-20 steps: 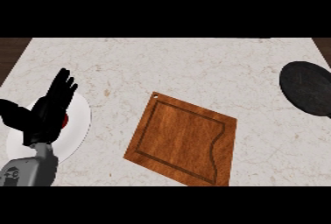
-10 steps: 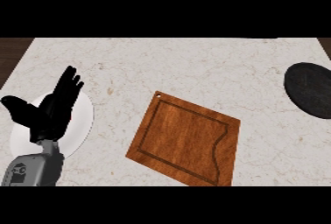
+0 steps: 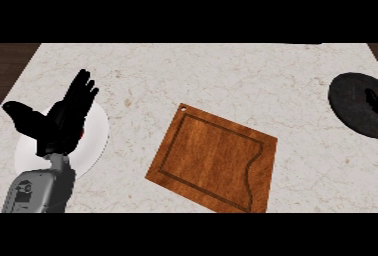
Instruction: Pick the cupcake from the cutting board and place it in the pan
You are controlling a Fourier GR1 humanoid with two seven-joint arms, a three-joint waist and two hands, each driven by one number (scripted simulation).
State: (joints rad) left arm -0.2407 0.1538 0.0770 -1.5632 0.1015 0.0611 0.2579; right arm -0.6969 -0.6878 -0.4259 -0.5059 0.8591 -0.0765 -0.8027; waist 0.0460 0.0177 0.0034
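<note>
Left hand over a plate, board in the middle, pan at the far right.

The left hand is open with straight fingers above a white plate. A small red spot beside the palm is perhaps the cupcake. The board is bare; the pan lies well apart.

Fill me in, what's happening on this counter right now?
The left hand shows, open with fingers up, over a white plate at the counter's left. A small red spot peeks out beside the hand; what it is cannot be told. The wooden cutting board lies bare in the middle, no cupcake visible on it. The black pan sits at the right edge. The right hand's fingertips are just in view over the pan.
</note>
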